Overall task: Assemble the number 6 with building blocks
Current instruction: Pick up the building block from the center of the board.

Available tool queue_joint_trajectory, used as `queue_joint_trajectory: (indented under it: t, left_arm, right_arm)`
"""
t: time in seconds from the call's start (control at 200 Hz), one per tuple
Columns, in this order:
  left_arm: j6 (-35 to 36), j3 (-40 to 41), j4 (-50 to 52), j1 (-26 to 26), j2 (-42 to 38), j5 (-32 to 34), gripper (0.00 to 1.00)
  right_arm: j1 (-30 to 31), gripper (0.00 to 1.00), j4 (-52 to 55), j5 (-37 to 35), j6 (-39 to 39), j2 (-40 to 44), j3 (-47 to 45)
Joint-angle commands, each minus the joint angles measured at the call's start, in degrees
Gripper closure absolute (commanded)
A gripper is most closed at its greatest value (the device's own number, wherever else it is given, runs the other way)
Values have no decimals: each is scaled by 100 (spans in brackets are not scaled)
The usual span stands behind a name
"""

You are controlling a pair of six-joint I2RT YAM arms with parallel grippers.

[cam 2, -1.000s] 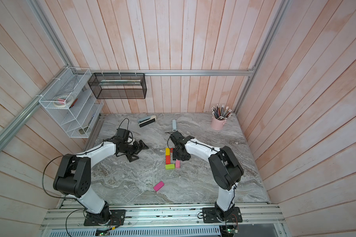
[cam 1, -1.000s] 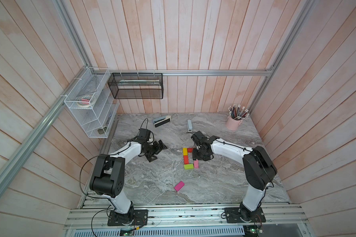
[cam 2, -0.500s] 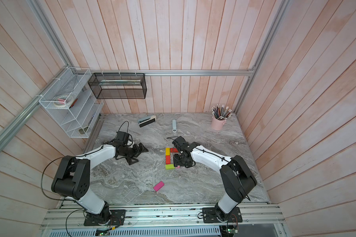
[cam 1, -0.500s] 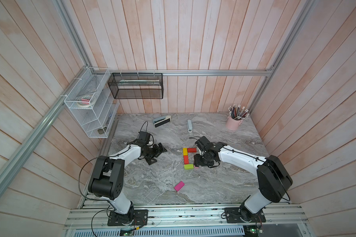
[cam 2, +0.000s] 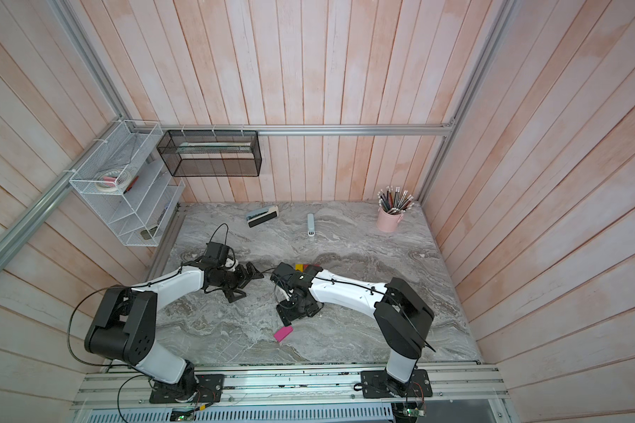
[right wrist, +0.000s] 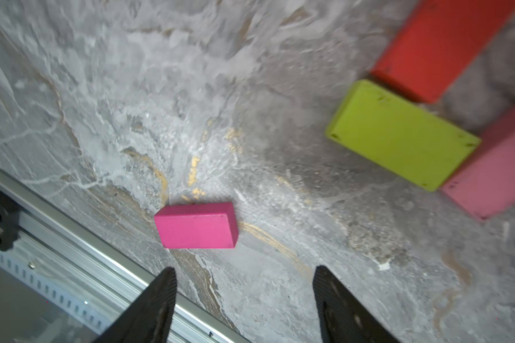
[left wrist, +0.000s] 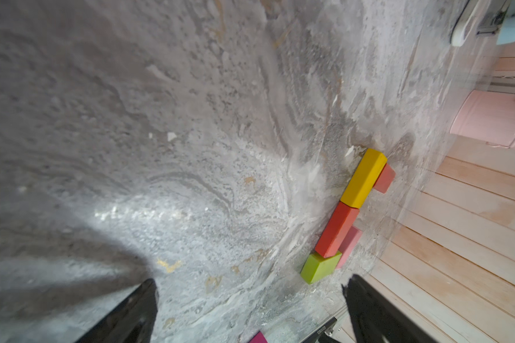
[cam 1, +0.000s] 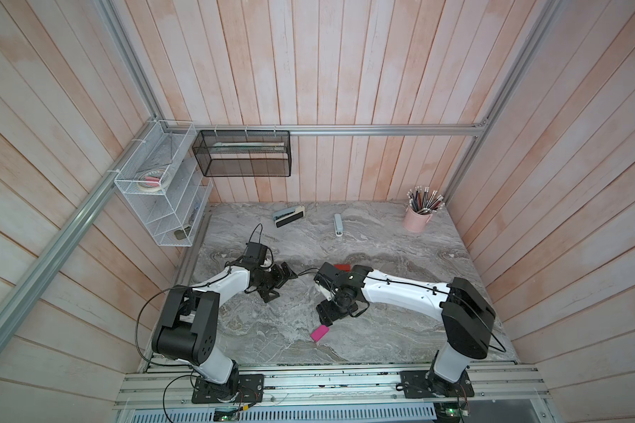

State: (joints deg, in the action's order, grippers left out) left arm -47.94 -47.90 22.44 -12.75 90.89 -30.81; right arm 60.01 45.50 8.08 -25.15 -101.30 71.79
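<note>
1. The magenta block (right wrist: 195,225) lies flat and alone on the desk (cam 1: 382,249). It is near the front rail (right wrist: 72,237) and well apart from the other blocks.

2. I read the number 6 (left wrist: 354,190) as unfinished, with five blocks in place.
- In the left wrist view, the yellow block (left wrist: 363,178) and the red block (left wrist: 336,230) lie end to end in one line.
- The lime green block (left wrist: 320,267) sits at the free end of the red block.
- The second red block (left wrist: 384,178) sits against the side of the yellow block at its far end.
- The light pink block (left wrist: 350,246) lies alongside the red block, with its end against the lime green block.
- The right wrist view shows a strip of bare desk between the red block and the light pink block.

3. In both top views, the right arm (cam 1: 400,293) covers most of this group.

4. The right fingers (right wrist: 158,306) stand apart with nothing between them. Their tips are just short of the magenta block.

5. The left fingers (left wrist: 131,314) also stand apart and hold nothing. They are over bare desk to the left of the group and do not touch it.

6. At the rear of the desk I see a grey-white stapler (cam 1: 338,225) and a pink cup (cam 1: 417,221) of pencils.
</note>
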Motion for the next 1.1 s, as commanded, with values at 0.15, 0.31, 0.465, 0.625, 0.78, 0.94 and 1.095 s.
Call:
queue_joint_trajectory:
  t: [0.15,0.31,0.465,0.625,0.78,0.94,1.095]
  left_arm:
    - [-277,595,-320,391,-474,-352,0]
    - [-113,729,-134,647,-708,-366,0]
    - [-76,782,-55,697,-824,-369,0]
    - [-111,833,-64,704,-910,-365,0]
    - [-119,861,-46,700,-959,-349,0]
    - [-114,894,-55,704,-968,-348,0]
    - [-99,905,-38,703,-977,-339,0]
  right_arm:
    - [388,14,267,-212,564,-436,494]
    - [478,12,288,-314,734,-690,596]
    - [529,12,267,-323,888,-903,652]
    - [527,12,159,-280,928,-988,622]
    - [527,12,98,-185,915,-1074,617]
    - [529,12,78,-92,897,-1098,610]
    - [543,12,25,-49,896,-1068,555]
